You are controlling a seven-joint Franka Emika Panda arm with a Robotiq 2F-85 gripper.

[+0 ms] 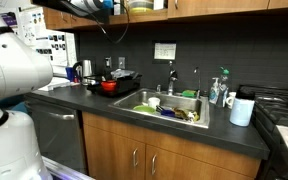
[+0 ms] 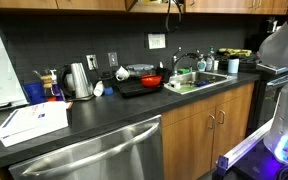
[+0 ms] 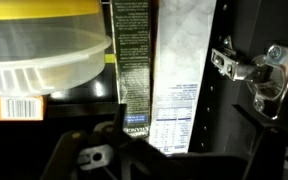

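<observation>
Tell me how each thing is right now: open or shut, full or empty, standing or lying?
Jaws: open, holding nothing.
Tall dark cardboard carton: upright, untouched.
White cardboard carton: upright beside it.
Cupboard with metal hinge: open.
Steel kitchen sink: full of dishes.

Tall narrow carton (image 3: 149, 70), dark with fine pale print, next to a silvery white one with a nutrition panel low down, stood upright inside a cupboard (image 3: 232, 125), set just beside a yellow-lidded plastic tub (image 3: 39, 45)
</observation>
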